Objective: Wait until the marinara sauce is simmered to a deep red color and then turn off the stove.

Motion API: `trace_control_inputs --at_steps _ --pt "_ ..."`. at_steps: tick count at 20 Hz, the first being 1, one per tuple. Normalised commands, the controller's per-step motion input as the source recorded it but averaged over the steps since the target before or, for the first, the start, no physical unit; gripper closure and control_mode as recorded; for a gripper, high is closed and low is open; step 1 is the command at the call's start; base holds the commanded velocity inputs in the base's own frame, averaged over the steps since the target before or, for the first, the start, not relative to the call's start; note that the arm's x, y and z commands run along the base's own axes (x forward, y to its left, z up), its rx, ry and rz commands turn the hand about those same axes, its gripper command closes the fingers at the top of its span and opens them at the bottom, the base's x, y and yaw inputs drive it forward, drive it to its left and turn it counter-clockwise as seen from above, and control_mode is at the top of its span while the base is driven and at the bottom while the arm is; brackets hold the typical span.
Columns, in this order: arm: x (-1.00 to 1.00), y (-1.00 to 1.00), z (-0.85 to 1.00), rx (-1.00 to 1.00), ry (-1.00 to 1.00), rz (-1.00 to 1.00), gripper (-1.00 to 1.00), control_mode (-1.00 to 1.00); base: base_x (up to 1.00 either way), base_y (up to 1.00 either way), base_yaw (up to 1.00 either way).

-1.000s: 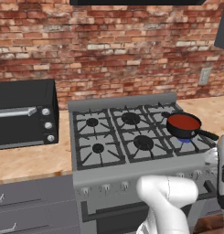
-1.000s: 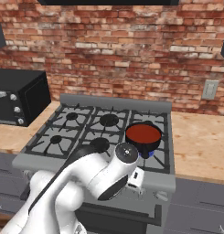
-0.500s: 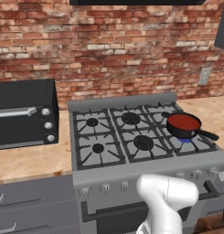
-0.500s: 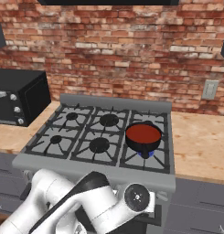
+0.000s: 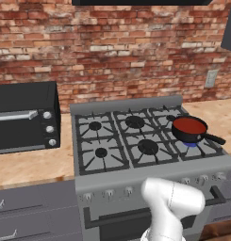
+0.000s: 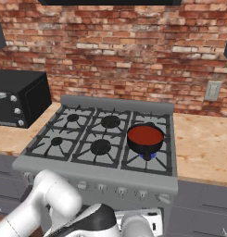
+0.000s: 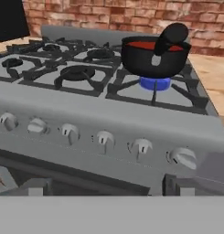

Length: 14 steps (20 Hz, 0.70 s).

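- I see the toaster oven on the counter, left of the stove.
- Sauce sits in the pan over a blue flame, front right burner.
- My arm is folded low before the knobs; hand fully open, empty.

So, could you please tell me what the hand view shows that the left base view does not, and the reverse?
Hand view alone: the knobs close up, the rightmost turned differently from the rest. Left base view alone: the front of the toaster oven left of the stove, and a wall outlet. Both: the pan of sauce over a blue flame.
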Motion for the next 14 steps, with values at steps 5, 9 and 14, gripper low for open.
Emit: trace_control_inputs --at_steps 5,9,14 --pt "0.00 -0.03 -0.19 -0.16 -0.33 0.08 -1.00 -1.00 0.00 0.00 0.00" --pt "0.00 -0.01 -0.17 -0.15 -0.33 0.05 -1.00 -1.00 0.00 0.00 0.00" --pt "0.00 -0.06 -0.11 -0.08 -0.30 0.00 -1.00 -1.00 0.00 0.00 0.00"
